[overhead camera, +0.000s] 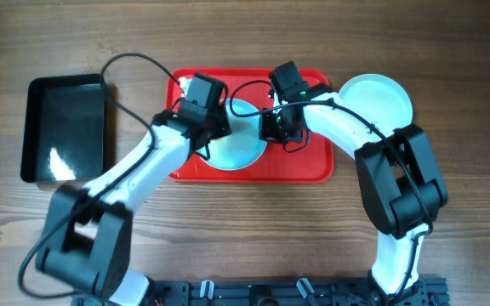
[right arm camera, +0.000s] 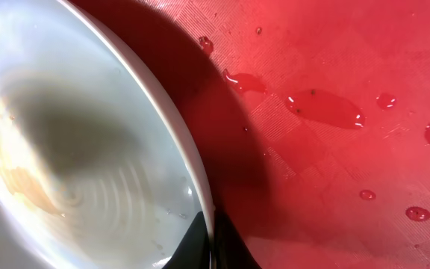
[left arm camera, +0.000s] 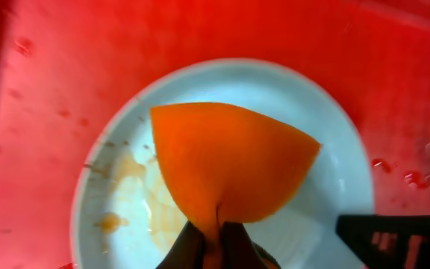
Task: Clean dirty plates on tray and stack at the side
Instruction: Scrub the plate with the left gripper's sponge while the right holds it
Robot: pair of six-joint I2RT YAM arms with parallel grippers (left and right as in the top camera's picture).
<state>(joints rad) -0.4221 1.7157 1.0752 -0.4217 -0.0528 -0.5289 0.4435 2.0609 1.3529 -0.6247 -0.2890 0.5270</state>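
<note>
wooden table (overhead camera: pixel 449 51), overhead view. large red rectangular plastic tray with low rim (overhead camera: pixel 313 166) sits mid-table and holds one round pale mint-white shallow plate (overhead camera: pixel 241 149). glossy black rectangular bin (overhead camera: pixel 66 127) is left of the tray, just apart from it; nothing visible inside but glare. a second like plate (overhead camera: pixel 377 98) is on the table just apart from the tray's right end, looks clean. can't tell if it's one plate or a stack.

left gripper (left arm camera: pixel 215 250) is pressed tight on a corner of a folded orange wipe (left arm camera: pixel 230 161), which fans out over the plate's middle. right gripper (right arm camera: pixel 211 243) is pinched on the plate's rim, steadying it. brown-orange smears (left arm camera: pixel 125 175) sit on the plate's left side, beside the wipe and not under it. water droplets (right arm camera: pixel 323 108) dot the tray floor near the plate.

step in hand, as i judge it: wiping this plate. to do it well, keep the rim pinch firm so the plate doesn't spin or slide, press the wipe flat, and sweep left across the smears. risk: a wet tray, so the plate may skate.
</note>
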